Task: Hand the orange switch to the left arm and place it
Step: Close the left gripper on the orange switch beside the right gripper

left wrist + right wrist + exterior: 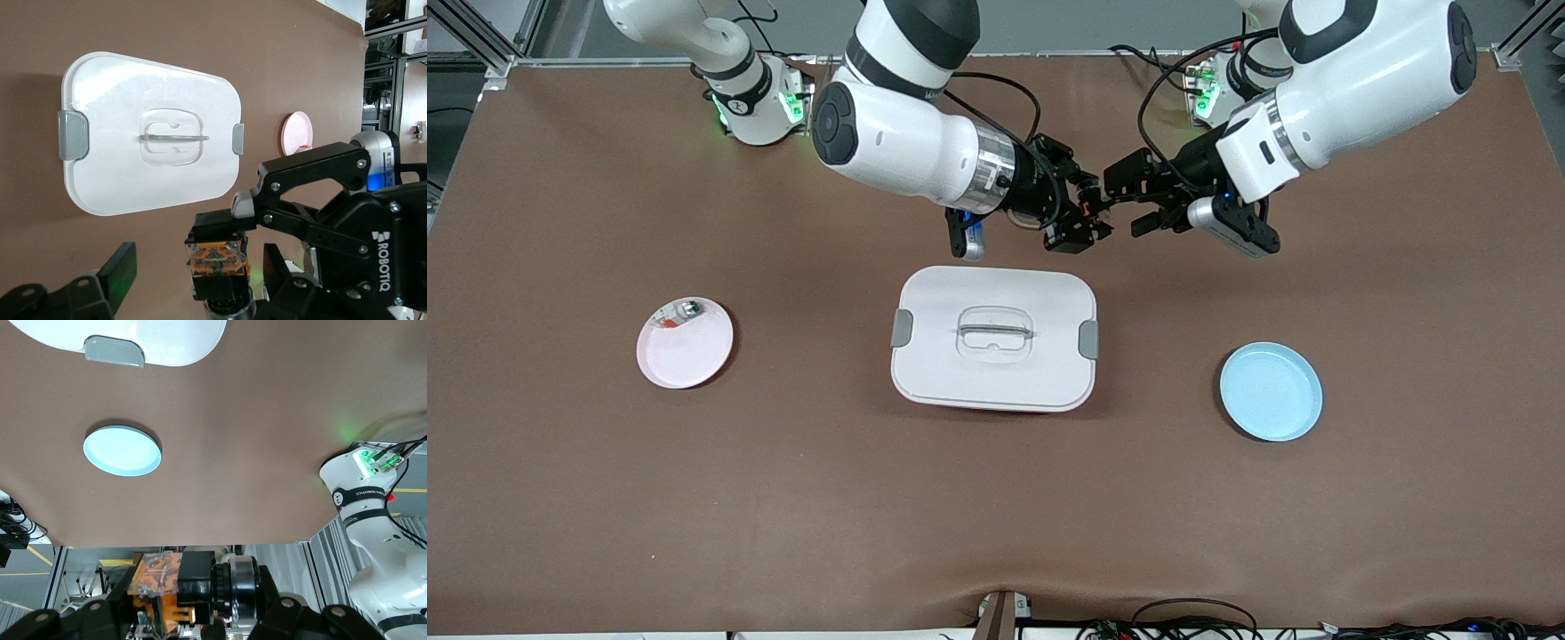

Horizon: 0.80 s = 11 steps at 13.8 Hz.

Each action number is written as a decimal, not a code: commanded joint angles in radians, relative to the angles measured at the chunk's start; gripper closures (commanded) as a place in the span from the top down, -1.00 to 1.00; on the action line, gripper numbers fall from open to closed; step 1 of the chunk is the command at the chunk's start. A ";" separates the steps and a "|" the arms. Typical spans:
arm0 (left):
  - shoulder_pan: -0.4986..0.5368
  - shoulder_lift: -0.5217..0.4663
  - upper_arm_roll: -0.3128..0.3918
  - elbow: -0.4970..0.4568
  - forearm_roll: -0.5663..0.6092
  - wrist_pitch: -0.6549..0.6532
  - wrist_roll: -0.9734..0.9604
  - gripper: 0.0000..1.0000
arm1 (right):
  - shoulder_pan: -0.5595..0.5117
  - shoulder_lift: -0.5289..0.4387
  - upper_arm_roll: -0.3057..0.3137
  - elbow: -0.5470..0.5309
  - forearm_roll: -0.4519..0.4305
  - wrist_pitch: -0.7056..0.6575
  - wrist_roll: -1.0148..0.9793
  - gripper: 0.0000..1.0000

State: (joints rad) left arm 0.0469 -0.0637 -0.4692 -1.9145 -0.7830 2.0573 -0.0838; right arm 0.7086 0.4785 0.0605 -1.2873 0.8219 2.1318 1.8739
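Two grippers meet in the air above the brown table point(560, 498), over the strip between the robots' bases and the box point(993, 339).

We see the right gripper point(1087, 216) pinching the orange switch point(218, 257) between its fingers, while the left gripper point(1138, 203) has its fingers spread around that switch, not yet pressed against it. We note the box lying closed at mid-table, a pink plate point(685, 343) toward the right arm's end and a light-blue plate point(1271, 391) toward the left arm's end.
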 commanded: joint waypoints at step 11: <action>0.004 0.001 -0.034 -0.018 -0.035 0.020 -0.007 0.35 | 0.017 0.012 -0.010 0.026 0.017 0.004 0.014 0.01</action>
State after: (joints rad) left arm 0.0451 -0.0596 -0.4885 -1.9252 -0.7934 2.0602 -0.0840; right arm 0.7107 0.4785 0.0606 -1.2872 0.8219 2.1318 1.8740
